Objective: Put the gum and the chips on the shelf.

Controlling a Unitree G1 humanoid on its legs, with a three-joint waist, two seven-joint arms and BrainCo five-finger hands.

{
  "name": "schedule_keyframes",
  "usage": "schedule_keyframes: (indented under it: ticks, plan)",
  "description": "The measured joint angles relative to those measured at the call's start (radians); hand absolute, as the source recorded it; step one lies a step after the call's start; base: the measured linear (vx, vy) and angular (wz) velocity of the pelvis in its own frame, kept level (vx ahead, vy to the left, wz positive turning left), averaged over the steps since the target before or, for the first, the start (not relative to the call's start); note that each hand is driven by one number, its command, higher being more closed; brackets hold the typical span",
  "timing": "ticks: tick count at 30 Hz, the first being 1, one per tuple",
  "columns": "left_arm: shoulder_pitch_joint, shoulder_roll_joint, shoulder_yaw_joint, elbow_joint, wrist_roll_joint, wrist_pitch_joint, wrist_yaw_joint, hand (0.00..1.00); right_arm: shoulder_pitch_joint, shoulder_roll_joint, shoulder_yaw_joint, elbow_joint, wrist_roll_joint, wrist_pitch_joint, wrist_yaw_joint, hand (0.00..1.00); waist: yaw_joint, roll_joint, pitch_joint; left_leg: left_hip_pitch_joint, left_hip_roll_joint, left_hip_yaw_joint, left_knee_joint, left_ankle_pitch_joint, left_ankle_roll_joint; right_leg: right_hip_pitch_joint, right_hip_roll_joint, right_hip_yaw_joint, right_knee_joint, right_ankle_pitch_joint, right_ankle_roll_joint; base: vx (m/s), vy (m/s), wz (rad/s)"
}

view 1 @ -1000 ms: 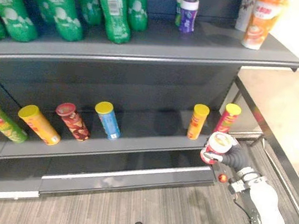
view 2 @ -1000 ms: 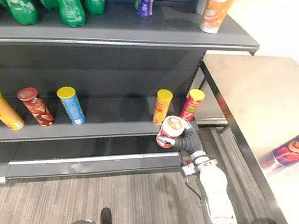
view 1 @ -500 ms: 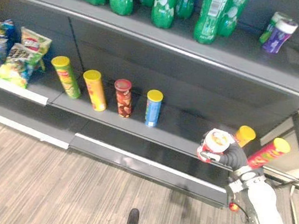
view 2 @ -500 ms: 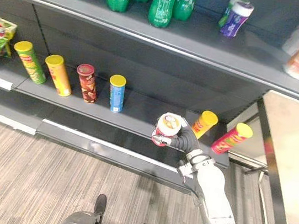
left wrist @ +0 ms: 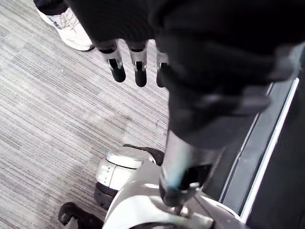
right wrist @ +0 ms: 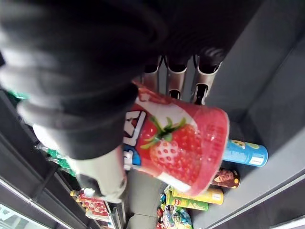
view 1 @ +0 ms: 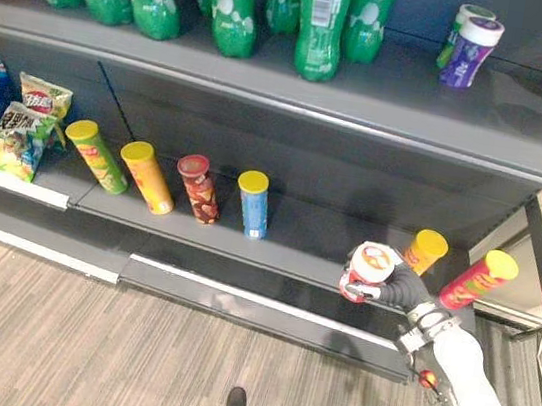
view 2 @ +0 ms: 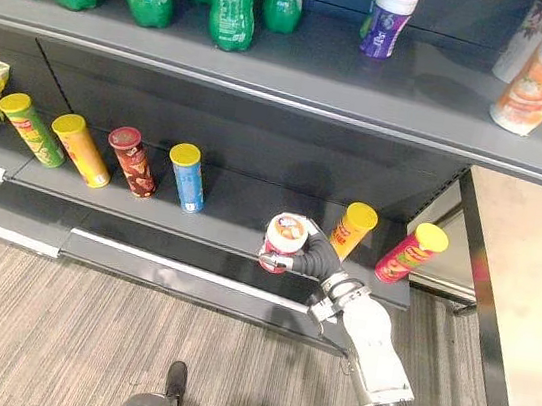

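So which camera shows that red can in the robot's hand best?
The right wrist view: the red can sits close up, its strawberry picture plain, the right hand curled round it. Both eye views show it from above, mostly its white lid, held before the lower shelf.

- Even overhead light brightens the floor [view 1: 31, 331] and the upper shelf [view 1: 416, 102].
- The lower shelf [view 1: 306, 238] sits in the upper one's shadow.
- Pale glare washes the table [view 2: 510, 297] at right.
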Motion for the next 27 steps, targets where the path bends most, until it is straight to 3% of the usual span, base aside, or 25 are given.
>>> schedule_keyframes:
  ticks: [11, 20, 27]
  plan:
    - [-0.017, 0.035, -0.072, -0.001, 0.109, -0.013, -0.002, 0.00, -0.007, 0.000, 0.002, -0.112, 0.002, 0.020, 0.021, 1.00, -0.017, 0.020, -0.018, 0.031, 0.003, 0.072, -0.001, -0.023, 0.004, -0.011, -0.003, 0.074, 0.001, -0.004, 0.007, -0.04, 0.027, -0.18]
    - [-0.046, 0.082, -0.114, -0.001, 0.123, -0.010, -0.009, 0.00, -0.193, -0.075, -0.069, -0.261, 0.120, 0.143, 0.020, 1.00, -0.021, -0.025, -0.046, 0.030, 0.002, 0.102, -0.001, -0.020, 0.010, -0.026, -0.007, 0.112, 0.002, 0.028, 0.004, 0.02, 0.029, -0.12]
    - [-0.045, 0.085, -0.113, 0.001, 0.166, 0.009, -0.005, 0.00, -0.342, -0.148, -0.070, -0.236, 0.161, 0.212, -0.020, 1.00, -0.020, -0.028, -0.048, 0.034, 0.006, 0.105, -0.001, -0.018, 0.013, -0.026, -0.004, 0.115, -0.002, 0.031, 0.003, 0.00, 0.004, -0.01]
